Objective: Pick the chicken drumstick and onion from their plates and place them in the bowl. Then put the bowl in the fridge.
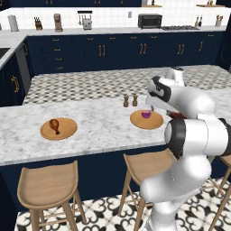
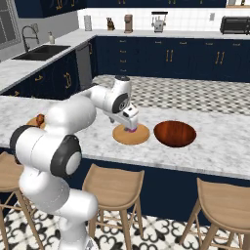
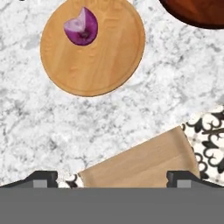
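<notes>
Marble counter [image 1: 99, 128] carries two light wooden plates, well apart along its length. Toward the left end in the left base view lies one plate [image 1: 58, 129] with the chicken drumstick [image 1: 54, 125] on it, bone end pointing at the counter's near edge. The other plate [image 3: 92, 48] sits further right, about midway between the counter's front and far edges, and holds the purple onion [image 3: 81, 28], which rests off-centre toward that plate's rim. Just beside this plate, apart from it, stands the dark reddish-brown bowl [image 2: 175, 133]; nothing lies in it in the right base view.

End effector [image 3: 112, 178] hangs above the onion plate and the counter's front edge, released, its two dark fingertips [image 3: 43, 177] spread wide with nothing between them. In the hand view the onion lies well ahead of the tips, and a wooden stool seat [image 3: 142, 162] shows beneath them past the counter's edge. In the right base view the hand hides part of the onion [image 2: 132, 130].

Two small brown shakers [image 1: 130, 100] stand together behind the onion plate, toward the counter's far edge. Wooden stools [image 1: 47, 184] line the front of the counter.
</notes>
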Tool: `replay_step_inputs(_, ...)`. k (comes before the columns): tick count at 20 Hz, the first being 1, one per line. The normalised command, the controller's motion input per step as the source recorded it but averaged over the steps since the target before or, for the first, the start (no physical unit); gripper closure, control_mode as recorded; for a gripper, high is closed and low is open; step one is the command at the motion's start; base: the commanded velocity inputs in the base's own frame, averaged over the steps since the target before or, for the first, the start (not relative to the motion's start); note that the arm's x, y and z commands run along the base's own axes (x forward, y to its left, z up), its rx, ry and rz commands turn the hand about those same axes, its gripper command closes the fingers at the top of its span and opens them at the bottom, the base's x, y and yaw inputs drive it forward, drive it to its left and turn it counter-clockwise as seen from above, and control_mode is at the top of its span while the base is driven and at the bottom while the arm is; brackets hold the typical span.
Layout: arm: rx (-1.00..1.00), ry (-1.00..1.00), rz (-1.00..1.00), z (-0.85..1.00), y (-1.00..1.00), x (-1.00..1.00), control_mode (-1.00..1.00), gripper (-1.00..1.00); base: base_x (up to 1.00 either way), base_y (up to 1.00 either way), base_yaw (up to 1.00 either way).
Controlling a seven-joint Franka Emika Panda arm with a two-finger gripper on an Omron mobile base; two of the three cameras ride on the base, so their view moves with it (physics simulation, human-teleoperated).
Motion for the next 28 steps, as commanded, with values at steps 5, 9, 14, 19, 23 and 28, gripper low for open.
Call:
replay_step_inputs(5, 0.0, 0.0, 0.0, -0.41, -0.09, 0.82, -1.0, -1.0, 0.0, 0.0, 0.0)
replay_step_inputs(9, 0.0, 0.0, 0.0, -0.41, -0.19, 0.72, -1.0, -1.0, 0.0, 0.0, 0.0)
replay_step_inputs(14, 0.0, 0.0, 0.0, -0.3, -0.18, 0.65, -1.0, -1.0, 0.0, 0.0, 0.0)
replay_step_inputs(19, 0.0, 0.0, 0.0, -0.39, 0.0, 0.5, -1.0, -1.0, 0.0, 0.0, 0.0)
replay_step_inputs(23, 0.0, 0.0, 0.0, -0.4, 0.0, 0.56, -1.0, -1.0, 0.0, 0.0, 0.0)
replay_step_inputs(28, 0.0, 0.0, 0.0, -0.36, 0.0, 0.39, -1.0, -1.0, 0.0, 0.0, 0.0)
